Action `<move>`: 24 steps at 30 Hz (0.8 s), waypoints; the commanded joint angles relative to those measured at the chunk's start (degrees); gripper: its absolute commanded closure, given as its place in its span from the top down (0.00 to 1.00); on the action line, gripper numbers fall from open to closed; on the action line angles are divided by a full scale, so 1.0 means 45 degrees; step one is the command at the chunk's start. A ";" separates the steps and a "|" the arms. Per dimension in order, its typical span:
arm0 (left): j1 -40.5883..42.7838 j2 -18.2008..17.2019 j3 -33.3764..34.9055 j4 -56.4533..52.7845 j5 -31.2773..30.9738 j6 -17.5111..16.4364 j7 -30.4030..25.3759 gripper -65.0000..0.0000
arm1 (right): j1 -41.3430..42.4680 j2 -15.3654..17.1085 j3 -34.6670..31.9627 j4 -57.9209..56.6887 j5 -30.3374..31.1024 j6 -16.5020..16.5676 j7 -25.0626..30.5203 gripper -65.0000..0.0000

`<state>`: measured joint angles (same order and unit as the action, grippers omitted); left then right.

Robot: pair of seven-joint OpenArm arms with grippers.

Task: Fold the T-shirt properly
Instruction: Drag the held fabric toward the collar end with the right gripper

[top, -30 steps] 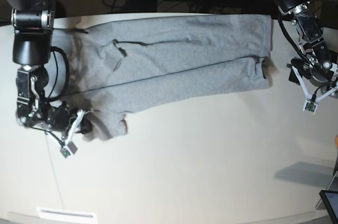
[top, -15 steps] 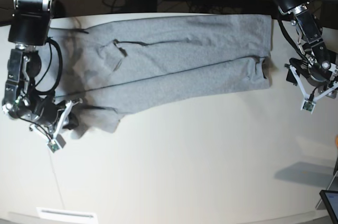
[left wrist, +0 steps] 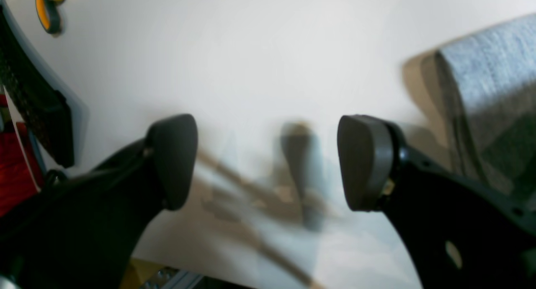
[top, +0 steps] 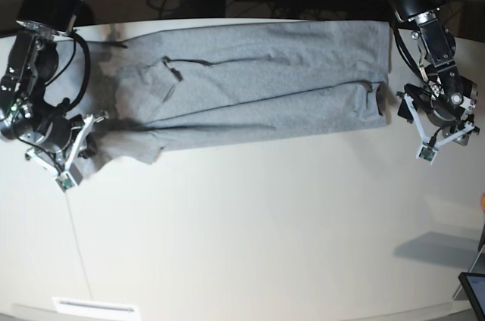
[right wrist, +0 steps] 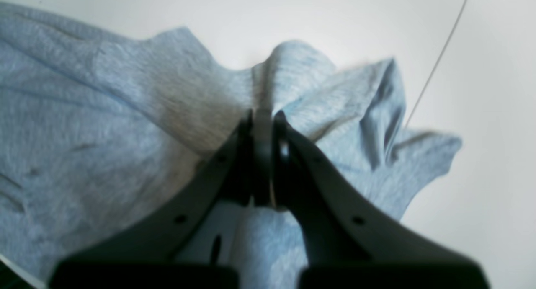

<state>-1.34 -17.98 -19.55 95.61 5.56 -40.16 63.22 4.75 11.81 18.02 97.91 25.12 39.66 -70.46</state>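
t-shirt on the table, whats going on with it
A two-armed robot is folding a grey T-shirt that lies stretched out along the far side of a white table. The right claw is shut on a bunched corner of the cloth at one end of the shirt. The left claw hangs open over bare table just off the other end, holding nothing. The long sides look already folded in, though the pinched end is rumpled.
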 commanded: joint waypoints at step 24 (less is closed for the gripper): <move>-0.0180 -0.0215 0.0310 -0.0471 -0.0347 0.0036 -0.0188 0.78 | -0.3137 -0.0896 0.0147 0.3337 0.0170 0.0076 0.0253 0.00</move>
<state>-1.30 -17.85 -17.96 92.64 4.01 -40.16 63.09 -9.69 7.33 18.39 112.01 25.61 39.66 -69.84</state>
